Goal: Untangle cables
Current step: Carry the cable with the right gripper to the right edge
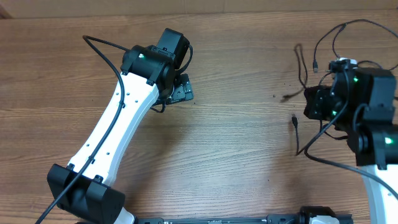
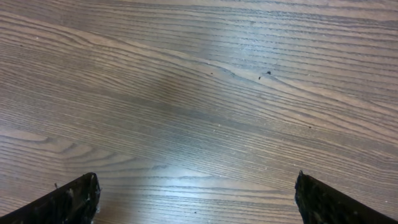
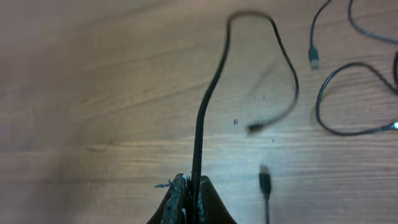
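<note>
Over the wooden table (image 2: 199,93), the left gripper (image 2: 196,202) gaped open; at right, the right gripper (image 3: 189,190) pinched a black cable (image 3: 208,93).

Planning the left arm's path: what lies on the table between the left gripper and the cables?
Nothing but a few tiny specks: the overhead view shows bare table between the open left gripper and the cables.

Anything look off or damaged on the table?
Nothing damaged or spilled. The right gripper pinches one cable, the other cables lie loose beside it, and the left gripper hangs open over the table, away from them. A few dark specks dot it.
</note>
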Tool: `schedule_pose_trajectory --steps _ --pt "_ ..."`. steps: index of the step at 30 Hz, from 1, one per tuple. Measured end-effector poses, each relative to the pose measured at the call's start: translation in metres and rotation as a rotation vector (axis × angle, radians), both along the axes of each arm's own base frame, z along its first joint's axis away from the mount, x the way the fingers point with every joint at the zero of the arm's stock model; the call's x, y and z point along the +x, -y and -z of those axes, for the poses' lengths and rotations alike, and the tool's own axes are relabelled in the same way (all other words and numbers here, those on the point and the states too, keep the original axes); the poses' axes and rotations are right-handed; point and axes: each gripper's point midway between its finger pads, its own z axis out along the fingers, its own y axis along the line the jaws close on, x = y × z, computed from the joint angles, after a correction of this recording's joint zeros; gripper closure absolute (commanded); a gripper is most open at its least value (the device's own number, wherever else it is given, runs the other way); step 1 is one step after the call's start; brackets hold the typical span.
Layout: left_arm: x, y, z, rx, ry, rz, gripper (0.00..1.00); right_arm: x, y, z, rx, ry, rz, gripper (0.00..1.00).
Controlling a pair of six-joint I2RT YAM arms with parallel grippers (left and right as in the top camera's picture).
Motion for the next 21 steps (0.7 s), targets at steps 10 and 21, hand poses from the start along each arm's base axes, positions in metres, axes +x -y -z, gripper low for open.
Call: schedule_pose_trajectory --steps 10,21 --pt "0.000 0.000 0.000 0.000 0.000 0.000 0.00 0.008 0.003 -0.022 0.081 0.083 0.077 0.96" --pt "0.001 0.000 0.000 -0.002 0.004 0.000 0.00 0.018 0.000 -0.045 0.164 0.173 0.114 0.96"
